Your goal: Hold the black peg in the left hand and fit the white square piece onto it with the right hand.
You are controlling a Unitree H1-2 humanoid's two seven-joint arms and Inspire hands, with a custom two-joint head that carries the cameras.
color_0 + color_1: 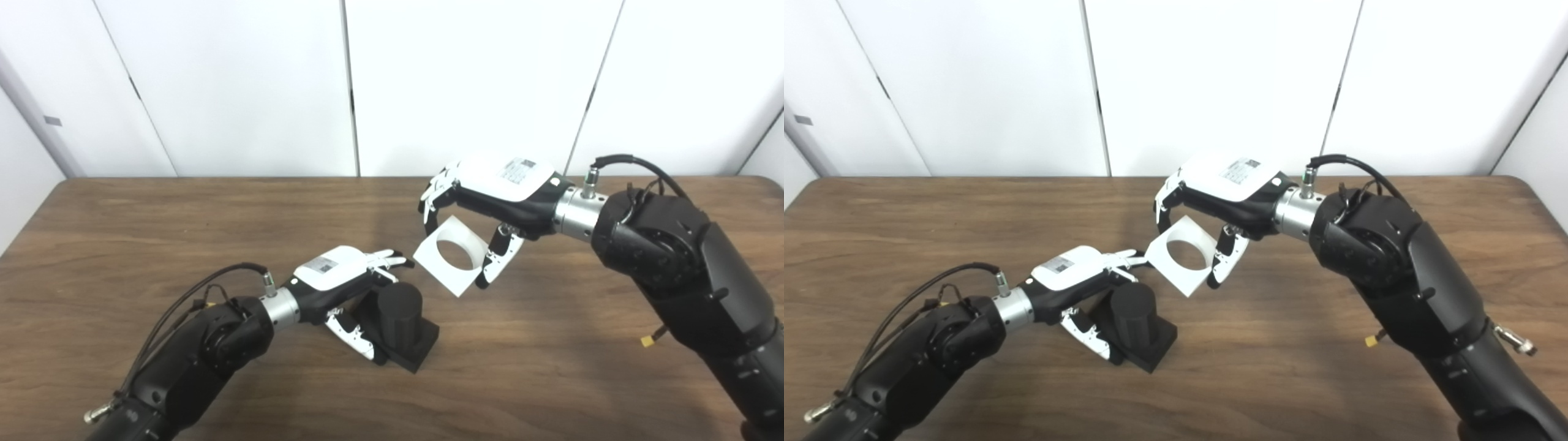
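Nearest the camera, two black robot arms rise from the bottom edge onto a brown wood-grain table [184, 220]. On the left side, the left hand [343, 278], white-backed with black and white fingers, is wrapped around the black peg [401, 324], a round cylinder standing on a square black base; the fingers reach past the far side of the cylinder while the thumb [352, 331] sits at the near side of the base, so the hand is closed on the peg. The peg's base rests on the table, tilted a little toward the right. Just beyond and to the right of the peg, the right hand [496, 196] holds the white square piece [452, 255], a flat plate with a large round hole through its middle. That piece hangs above the table, turned like a diamond with one corner pointing down, pinched between the fingers [432, 199] at its upper edge and the thumb [497, 257] at its right edge. Its lower left edge is near the top of the peg and the left hand's fingertips, and I cannot tell whether they touch. White wall panels [465, 79] stand behind the table.
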